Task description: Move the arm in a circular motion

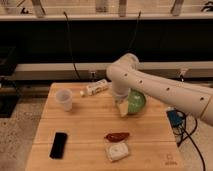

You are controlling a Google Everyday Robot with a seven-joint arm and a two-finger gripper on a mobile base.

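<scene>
Reaching in from the right edge of the view, the arm [165, 90] stretched leftward over the back half of the wooden table [90, 125], its thick glossy white segments dotted with small dark screw holes. Its elbow bent above the table's middle, and from there a shorter segment dropped down to the gripper [122, 109], which hung just in front of the green bowl [136, 102] and close above the wood. Whether its claw was spread or pinched could not be told.

The table was a pale butcher-block top standing on a speckled floor [15, 135]. Behind it ran a pale horizontal ledge [50, 70] below a dark wall, with two black cables [70, 45] hanging down toward the table's rear edge.

The arm covered the left part of the green bowl, leaving its right half showing. A white bottle [95, 89] lay on its side near the back edge, just left of the arm's vertical segment. A clear plastic cup [64, 99] stood upright further left. At the front left lay a black phone [58, 145]. Near the front centre a reddish-brown snack [117, 136] sat just behind a white packet [117, 151]. A blue object [175, 119] with cables sat off the table's right side.
</scene>
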